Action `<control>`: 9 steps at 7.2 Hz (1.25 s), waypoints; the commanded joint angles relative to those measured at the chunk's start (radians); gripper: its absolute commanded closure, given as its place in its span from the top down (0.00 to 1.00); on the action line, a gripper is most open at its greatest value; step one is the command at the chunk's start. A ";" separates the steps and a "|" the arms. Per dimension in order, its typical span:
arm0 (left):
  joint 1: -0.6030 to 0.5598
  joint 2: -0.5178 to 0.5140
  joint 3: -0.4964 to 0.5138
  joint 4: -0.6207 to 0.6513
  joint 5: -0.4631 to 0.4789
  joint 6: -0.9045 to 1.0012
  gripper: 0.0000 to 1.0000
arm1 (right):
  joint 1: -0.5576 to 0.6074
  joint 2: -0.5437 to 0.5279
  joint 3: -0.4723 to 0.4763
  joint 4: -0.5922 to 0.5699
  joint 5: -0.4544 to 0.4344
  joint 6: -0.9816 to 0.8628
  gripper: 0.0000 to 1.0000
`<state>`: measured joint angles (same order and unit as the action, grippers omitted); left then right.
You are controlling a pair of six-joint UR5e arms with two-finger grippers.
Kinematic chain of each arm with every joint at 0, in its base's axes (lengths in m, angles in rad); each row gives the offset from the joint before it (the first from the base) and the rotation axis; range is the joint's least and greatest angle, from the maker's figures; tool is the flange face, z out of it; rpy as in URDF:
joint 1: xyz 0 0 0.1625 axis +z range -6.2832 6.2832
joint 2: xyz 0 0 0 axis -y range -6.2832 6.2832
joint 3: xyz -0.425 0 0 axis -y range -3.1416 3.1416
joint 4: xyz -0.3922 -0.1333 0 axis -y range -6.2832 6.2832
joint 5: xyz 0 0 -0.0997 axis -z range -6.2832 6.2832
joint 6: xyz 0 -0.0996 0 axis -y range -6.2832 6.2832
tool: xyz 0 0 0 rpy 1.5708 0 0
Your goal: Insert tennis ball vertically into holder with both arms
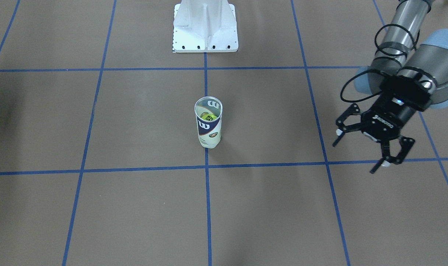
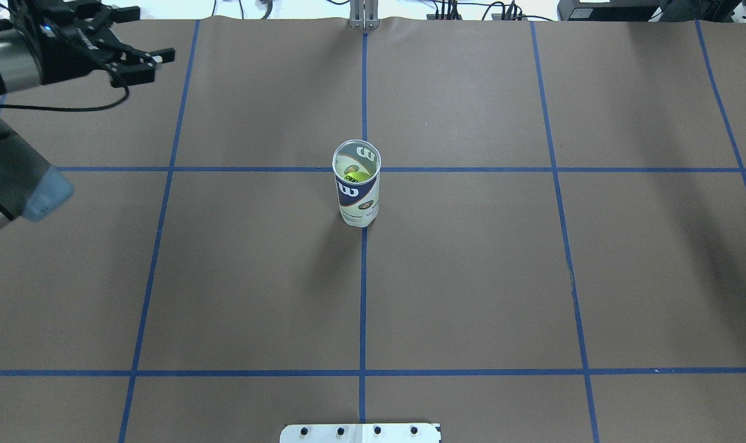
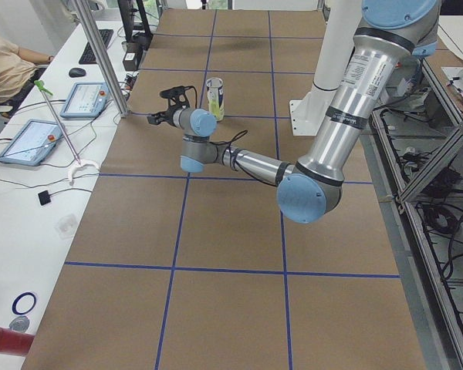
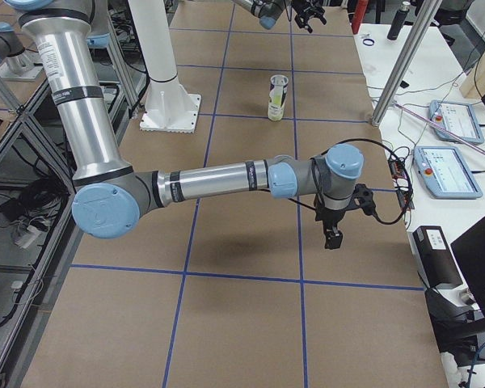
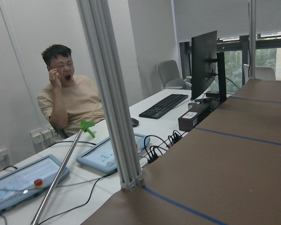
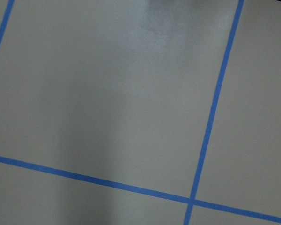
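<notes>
Left tool (image 1: 355, 157) hangs off to the side, spread wide, released and empty. Can (image 1: 208, 129) stands upright mid tabletop (image 1: 135, 207), well apart from it, ball (image 1: 209, 117) sitting inside. Right tool (image 4: 333, 238) is far off too, and it's open

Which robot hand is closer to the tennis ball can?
Left. The left gripper hangs open to the left of the can, within the overhead view. The right gripper hangs farther off toward the table's right end, outside that view.
</notes>
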<state>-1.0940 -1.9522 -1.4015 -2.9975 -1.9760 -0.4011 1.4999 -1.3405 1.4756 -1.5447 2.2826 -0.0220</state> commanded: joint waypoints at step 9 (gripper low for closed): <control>-0.449 0.143 -0.186 1.320 -0.368 0.530 0.99 | 0.051 -0.112 0.006 0.031 0.015 0.000 0.99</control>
<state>-1.5415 -1.8318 -1.5254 -1.8763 -2.3796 0.1231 1.5508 -1.4515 1.4820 -1.5140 2.2978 -0.0245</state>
